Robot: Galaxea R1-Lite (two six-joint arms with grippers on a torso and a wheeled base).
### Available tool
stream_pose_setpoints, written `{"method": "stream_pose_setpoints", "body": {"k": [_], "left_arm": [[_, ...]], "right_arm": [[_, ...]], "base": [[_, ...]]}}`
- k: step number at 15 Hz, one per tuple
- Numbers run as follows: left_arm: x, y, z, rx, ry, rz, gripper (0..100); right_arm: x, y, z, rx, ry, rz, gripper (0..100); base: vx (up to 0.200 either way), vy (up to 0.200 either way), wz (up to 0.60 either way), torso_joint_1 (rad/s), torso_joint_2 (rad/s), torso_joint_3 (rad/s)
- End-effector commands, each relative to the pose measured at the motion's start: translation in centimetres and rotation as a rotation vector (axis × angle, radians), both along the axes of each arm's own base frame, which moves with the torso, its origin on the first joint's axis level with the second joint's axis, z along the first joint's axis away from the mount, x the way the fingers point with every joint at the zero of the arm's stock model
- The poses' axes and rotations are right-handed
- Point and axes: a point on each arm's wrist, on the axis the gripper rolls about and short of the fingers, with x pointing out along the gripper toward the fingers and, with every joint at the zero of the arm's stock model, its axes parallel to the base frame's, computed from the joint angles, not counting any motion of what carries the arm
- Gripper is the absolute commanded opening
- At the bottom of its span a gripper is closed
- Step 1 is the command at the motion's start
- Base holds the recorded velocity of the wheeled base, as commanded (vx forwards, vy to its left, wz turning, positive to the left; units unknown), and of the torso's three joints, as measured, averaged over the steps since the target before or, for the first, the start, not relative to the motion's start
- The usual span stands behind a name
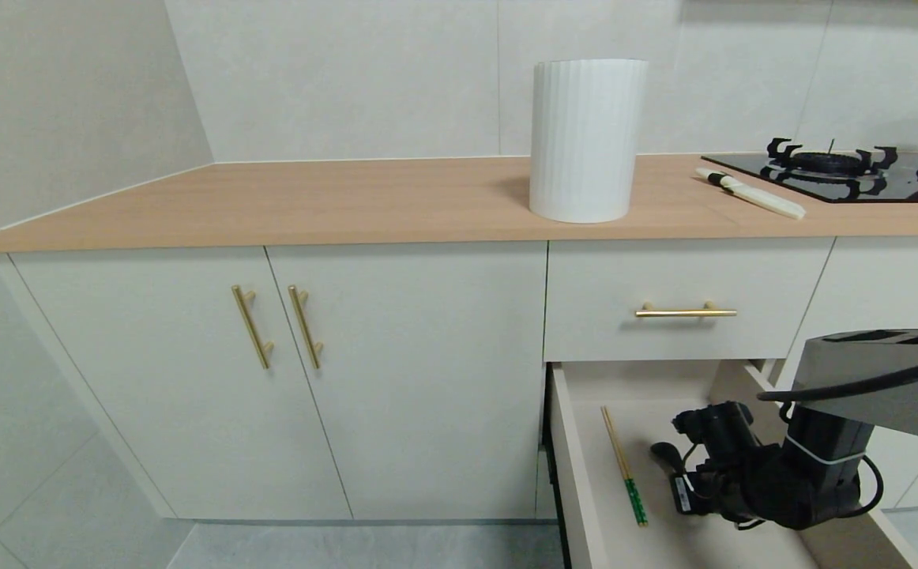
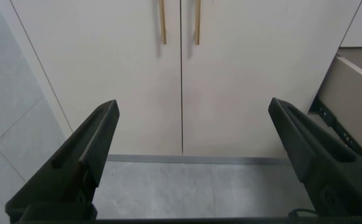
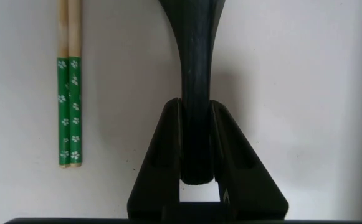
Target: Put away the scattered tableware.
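An open lower drawer (image 1: 571, 466) holds a pair of wooden chopsticks (image 1: 625, 468) with green flowered ends, lying flat on its floor. My right gripper (image 1: 684, 474) is inside the drawer, just beside them, shut on the handle of a black spoon (image 1: 664, 454). In the right wrist view the spoon handle (image 3: 195, 74) runs between the fingers (image 3: 168, 134), low over the drawer floor, with the chopsticks (image 3: 69, 93) alongside. A white-handled knife (image 1: 751, 194) lies on the wooden counter near the stove. My left gripper (image 2: 193, 109) hangs open and holds nothing, low in front of the cabinet doors (image 2: 181, 81).
A tall white ribbed container (image 1: 585, 138) stands on the counter (image 1: 309, 201). A black gas stove (image 1: 846, 170) is at the far right. Above the open drawer sits a closed drawer with a gold handle (image 1: 686, 312). Two cabinet doors (image 1: 269, 379) are shut.
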Motion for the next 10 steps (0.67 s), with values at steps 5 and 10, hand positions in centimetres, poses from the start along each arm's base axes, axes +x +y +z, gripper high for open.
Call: {"method": "stream_pose_setpoints", "body": {"k": [5, 10], "left_arm": [[0.0, 0.0, 0.0, 0.0, 0.0, 0.001, 100], [0.0, 0.0, 0.0, 0.0, 0.0, 0.001, 100]], "right_arm": [[-0.01, 0.02, -0.26, -0.003, 0.006, 0.0, 0], [-0.01, 0.02, -0.26, -0.002, 0.006, -0.001, 100]], "base": [[0.0, 0.0, 0.0, 0.0, 0.0, 0.0], [0.0, 0.0, 0.0, 0.0, 0.0, 0.0]]}}
